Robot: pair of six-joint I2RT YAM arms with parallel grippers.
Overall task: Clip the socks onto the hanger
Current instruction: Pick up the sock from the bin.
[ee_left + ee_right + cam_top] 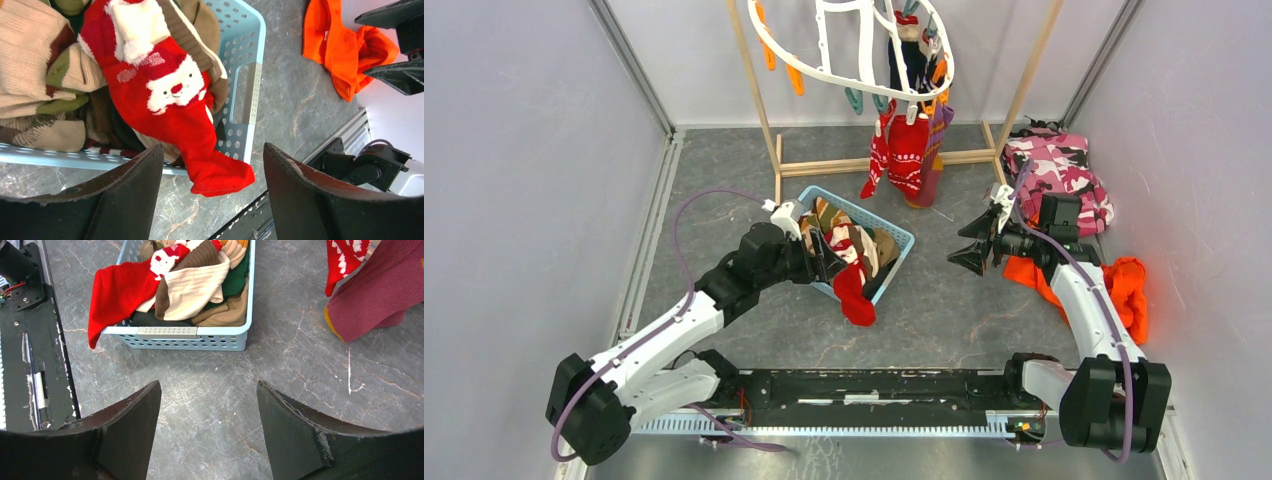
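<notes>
Hanger: the white hanger (809,68) hangs up high at the back, on a wood rack (824,166).
Socks on it: a red-and-white sock (907,155) and a purple sock (934,150) hang from its clips, side by side, with their toes low near the table (944,310).
Basket: a blue basket (902,236) sits on the table in the middle, in front of the rack.
Socks in it: a pile of socks (854,245) fills the basket (brown, cream, green and red ones, all mixed up).
Santa sock: a red Santa sock (170,100) lies on top of the pile and flops over the near rim. Its toe is outside the basket, down by the table.
Left pincer: the left pincer (212,147) is spread wide and holds nothing. It is at the near side of the basket, and the Santa sock's toe shows between its fingers without touching them.
Right pincer: the right pincer (209,382) is spread too, with nothing in it. It is above bare table to the right of the basket and points at it.
Orange cloth: an orange cloth (1124,290) lies by the right arm.
Pink cloth: a pink cloth (1059,175) lies behind that arm, near the foot of the rack.
</notes>
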